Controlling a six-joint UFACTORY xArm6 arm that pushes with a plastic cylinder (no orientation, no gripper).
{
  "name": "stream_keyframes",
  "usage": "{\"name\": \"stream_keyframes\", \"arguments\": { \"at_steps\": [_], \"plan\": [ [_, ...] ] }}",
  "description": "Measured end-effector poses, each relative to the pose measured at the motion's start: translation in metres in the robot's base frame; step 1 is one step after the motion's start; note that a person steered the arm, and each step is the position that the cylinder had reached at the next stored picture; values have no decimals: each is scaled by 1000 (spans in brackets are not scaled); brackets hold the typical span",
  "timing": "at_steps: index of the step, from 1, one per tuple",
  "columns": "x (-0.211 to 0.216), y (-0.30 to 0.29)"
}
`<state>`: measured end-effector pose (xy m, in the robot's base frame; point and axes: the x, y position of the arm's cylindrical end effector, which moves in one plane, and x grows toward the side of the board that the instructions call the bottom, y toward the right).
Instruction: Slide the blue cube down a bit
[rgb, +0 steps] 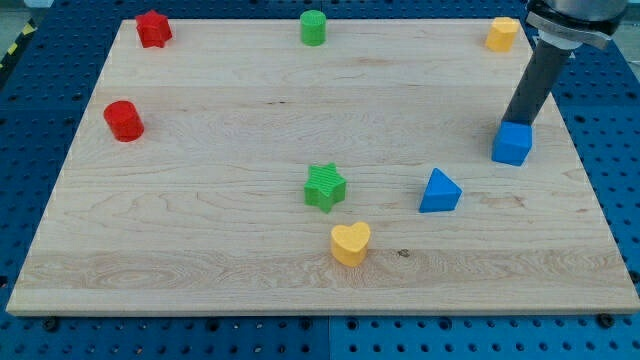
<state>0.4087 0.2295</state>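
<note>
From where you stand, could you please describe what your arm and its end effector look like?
My arm ends in a straight, dark, round rod, nearly black with a faint sheen, hanging from a wider dark grey collar at the view's top right. No cables, markings or labels show on it. My tip sits right behind the blue cube, on its upper side, on the pale wooden board.
</note>
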Motion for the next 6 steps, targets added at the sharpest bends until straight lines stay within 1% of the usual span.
{"name": "stream_keyframes", "arguments": {
  "at_steps": [1,3,6],
  "plan": [
    [19,0],
    [24,-17],
    [52,-29]
  ]
}}
